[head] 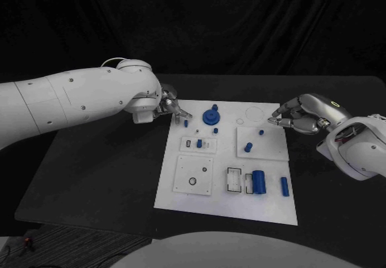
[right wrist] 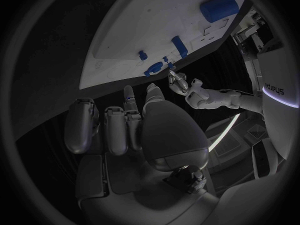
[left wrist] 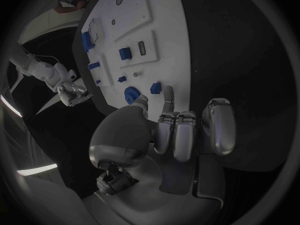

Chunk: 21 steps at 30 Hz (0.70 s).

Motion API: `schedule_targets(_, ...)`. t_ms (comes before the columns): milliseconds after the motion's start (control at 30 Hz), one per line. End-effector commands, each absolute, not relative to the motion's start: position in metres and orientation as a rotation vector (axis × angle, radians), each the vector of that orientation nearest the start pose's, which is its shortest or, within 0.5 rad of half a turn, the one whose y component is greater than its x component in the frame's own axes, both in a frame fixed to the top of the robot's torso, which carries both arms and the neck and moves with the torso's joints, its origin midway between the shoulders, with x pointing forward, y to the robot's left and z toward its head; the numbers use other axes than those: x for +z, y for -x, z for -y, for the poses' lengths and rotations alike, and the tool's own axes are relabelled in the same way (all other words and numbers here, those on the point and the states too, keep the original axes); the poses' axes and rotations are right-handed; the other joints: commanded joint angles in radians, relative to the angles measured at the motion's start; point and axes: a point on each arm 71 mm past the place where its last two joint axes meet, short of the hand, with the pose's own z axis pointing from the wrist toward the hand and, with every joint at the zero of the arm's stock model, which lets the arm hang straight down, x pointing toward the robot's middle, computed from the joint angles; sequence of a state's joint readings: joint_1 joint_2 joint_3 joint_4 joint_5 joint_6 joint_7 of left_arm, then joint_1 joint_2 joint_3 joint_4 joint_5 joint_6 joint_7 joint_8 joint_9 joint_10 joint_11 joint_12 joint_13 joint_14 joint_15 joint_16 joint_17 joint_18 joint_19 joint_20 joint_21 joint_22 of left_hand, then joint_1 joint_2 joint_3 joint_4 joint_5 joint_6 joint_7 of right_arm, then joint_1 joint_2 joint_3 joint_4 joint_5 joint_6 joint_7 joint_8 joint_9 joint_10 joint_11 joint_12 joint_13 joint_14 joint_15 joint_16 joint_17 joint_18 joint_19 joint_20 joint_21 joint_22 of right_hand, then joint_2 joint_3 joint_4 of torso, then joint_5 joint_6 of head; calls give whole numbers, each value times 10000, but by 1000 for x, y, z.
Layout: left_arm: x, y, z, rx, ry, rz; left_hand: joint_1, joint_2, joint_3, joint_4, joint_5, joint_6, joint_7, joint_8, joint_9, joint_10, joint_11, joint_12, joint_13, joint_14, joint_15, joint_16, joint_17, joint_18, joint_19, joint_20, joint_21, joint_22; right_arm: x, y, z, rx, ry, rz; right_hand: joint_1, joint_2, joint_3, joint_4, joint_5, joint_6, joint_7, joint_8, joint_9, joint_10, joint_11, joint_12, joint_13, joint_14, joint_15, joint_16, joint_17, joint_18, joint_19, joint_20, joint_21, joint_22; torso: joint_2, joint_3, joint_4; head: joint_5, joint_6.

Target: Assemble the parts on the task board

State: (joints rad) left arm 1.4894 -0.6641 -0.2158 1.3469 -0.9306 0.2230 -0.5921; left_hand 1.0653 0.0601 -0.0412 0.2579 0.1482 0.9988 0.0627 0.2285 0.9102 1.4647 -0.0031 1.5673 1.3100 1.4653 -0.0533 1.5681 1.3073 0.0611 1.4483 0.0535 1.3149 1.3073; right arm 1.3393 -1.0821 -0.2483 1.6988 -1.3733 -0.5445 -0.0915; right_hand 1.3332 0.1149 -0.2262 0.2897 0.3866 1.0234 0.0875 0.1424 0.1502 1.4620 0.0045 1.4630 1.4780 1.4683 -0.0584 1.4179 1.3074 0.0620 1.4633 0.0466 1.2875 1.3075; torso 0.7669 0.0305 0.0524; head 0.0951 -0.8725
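Note:
The white task board [head: 273, 206] lies in the middle of the black table. My left hand [head: 167, 106] hovers at the board's far left corner. Its thumb and one finger are apart with nothing between them, and the other fingers are curled [left wrist: 181, 130]. Just past its fingertips lie a small blue part [head: 187, 123] [left wrist: 155, 88] and a round blue gear-like part [head: 211, 115] [left wrist: 131, 94]. My right hand [head: 299, 118] [right wrist: 131, 120] is at the board's far right edge, holding nothing, its fingertips just inside the rim.
Further parts sit on the board: two small blue pegs [head: 261, 132] [head: 247, 147], a large blue cylinder [head: 260, 181] and a blue rod [head: 285, 186] near the front right. A raised square plate [head: 193, 174] lies at the front left. Bare black table surrounds the board.

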Motion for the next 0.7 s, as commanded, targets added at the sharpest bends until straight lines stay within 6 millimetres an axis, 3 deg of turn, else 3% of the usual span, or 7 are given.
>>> schedule_targets(33,-158,-529,-185,-2646,1054,-23544,75,3,-9,-14,39,50,-16,-65,-14,1048,-54,23,2597,1055,-45,27,2635,-38,30,7,-10,1881,-171,-444,271,5842,290,-15574,49,52,17,-29,55,61,-26,-69,-13,562,-33,-29,-276,605,-61,15,415,-41,98,0,-25,1875,-6,2,2,6,-1)
schedule_targets(300,-159,-527,-179,-2547,982,-23597,63,61,-4,19,125,66,-19,-73,-24,1038,-55,13,2588,1055,-46,27,2635,-33,19,6,-32,1874,-171,-444,271,5838,283,-15582,49,52,17,-29,55,61,-26,-69,-13,562,-33,-29,-276,605,-61,15,415,-41,98,0,-25,1875,-10,-1,-6,2,-1)
schedule_targets(700,-160,-527,-175,-2577,941,-23591,453,116,157,-229,959,88,-49,-141,-77,1008,-82,-18,2560,1055,-68,27,2635,-25,-3,-12,-72,1861,-171,-443,272,5834,273,-15580,57,66,26,-25,99,64,-27,-73,-13,559,-33,-41,-286,607,-63,16,414,-40,94,-2,-33,1872,-18,-1,-11,-28,-1)
